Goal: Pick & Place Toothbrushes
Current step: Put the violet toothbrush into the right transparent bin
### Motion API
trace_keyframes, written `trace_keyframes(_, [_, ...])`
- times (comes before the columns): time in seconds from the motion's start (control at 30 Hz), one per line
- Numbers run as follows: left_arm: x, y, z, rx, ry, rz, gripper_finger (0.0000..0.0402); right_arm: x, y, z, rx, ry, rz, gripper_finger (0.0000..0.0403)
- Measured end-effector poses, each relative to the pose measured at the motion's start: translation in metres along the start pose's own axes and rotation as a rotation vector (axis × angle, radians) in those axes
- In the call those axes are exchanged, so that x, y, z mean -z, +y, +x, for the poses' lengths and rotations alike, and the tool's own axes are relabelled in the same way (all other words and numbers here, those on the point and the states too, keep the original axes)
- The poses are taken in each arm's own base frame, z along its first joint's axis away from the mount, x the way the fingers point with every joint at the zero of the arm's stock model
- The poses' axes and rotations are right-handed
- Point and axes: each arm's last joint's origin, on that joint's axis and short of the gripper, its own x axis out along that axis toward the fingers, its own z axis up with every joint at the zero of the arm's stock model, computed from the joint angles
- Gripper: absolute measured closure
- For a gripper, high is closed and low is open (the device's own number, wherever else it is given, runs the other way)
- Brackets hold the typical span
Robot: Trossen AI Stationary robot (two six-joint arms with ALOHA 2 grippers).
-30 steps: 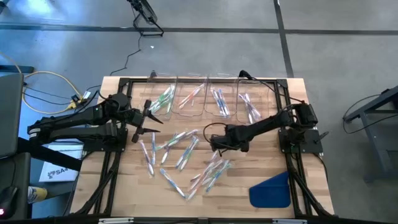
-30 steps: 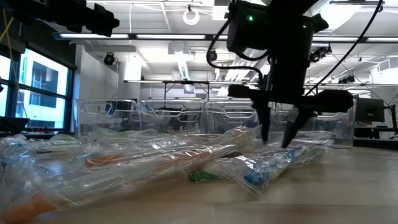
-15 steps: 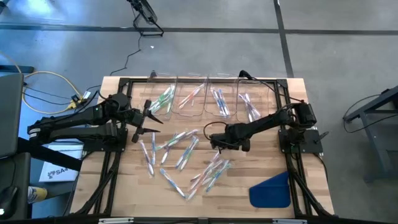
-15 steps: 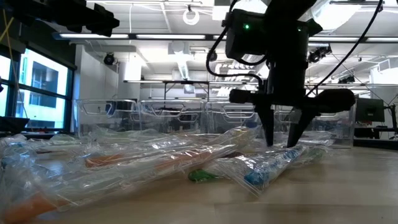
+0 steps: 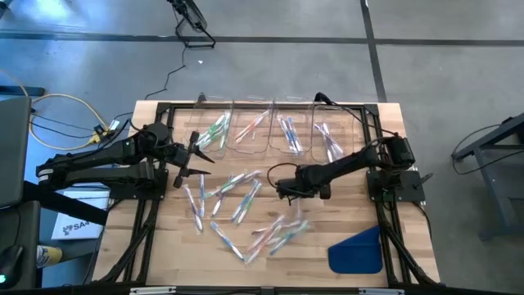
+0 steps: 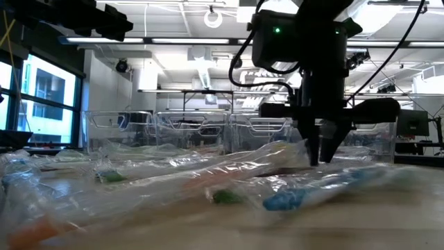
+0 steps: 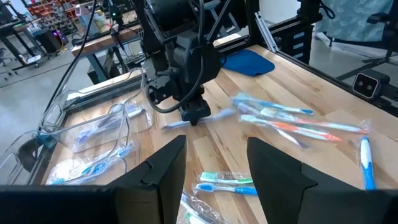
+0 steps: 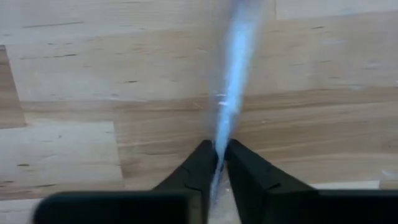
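Wooden table (image 5: pixel 393 246), right hand (image 8: pixel 219 163) pinched tight on a wrapped blue toothbrush (image 8: pixel 235 81) mid-table.

Right wrist view: toothbrush (image 8: pixel 233 81) in the right gripper (image 8: pixel 217 163) is a pale blue smear; head and bristles not resolvable. Its upper end is cut off by the frame edge. Low view: the near toothbrushes (image 6: pixel 208 191) are blurred, so individual sticks cannot be told apart.
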Motion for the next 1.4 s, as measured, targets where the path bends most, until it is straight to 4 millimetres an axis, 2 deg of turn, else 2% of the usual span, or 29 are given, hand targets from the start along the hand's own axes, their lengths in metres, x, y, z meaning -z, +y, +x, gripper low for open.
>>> trace_keyframes(0.07, [0.000,0.000,0.000,0.000,0.001,0.000,0.0236,0.000,0.000,0.000,-0.001,-0.010,-0.003,0.0386])
trace_keyframes(0.23, [0.000,0.000,0.000,0.000,0.001,0.000,0.0236,0.001,0.000,0.000,-0.007,-0.023,-0.008,0.0380])
trace_keyframes(0.37, [0.000,0.000,0.000,-0.004,0.005,-0.002,0.0236,0.006,0.000,-0.002,-0.022,-0.057,-0.055,0.0391])
trace_keyframes(0.73, [0.001,0.000,0.000,-0.007,0.007,-0.002,0.0236,0.016,0.010,-0.013,-0.147,-0.155,-0.117,0.0393])
trace_keyframes(1.13, [0.000,0.000,0.000,-0.007,0.007,-0.002,0.0236,0.011,0.017,-0.040,-0.302,-0.193,-0.206,0.0393])
trace_keyframes(1.4, [0.001,0.001,0.000,-0.024,0.014,-0.001,0.0236,0.003,0.024,-0.072,-0.479,-0.242,-0.308,0.0393])
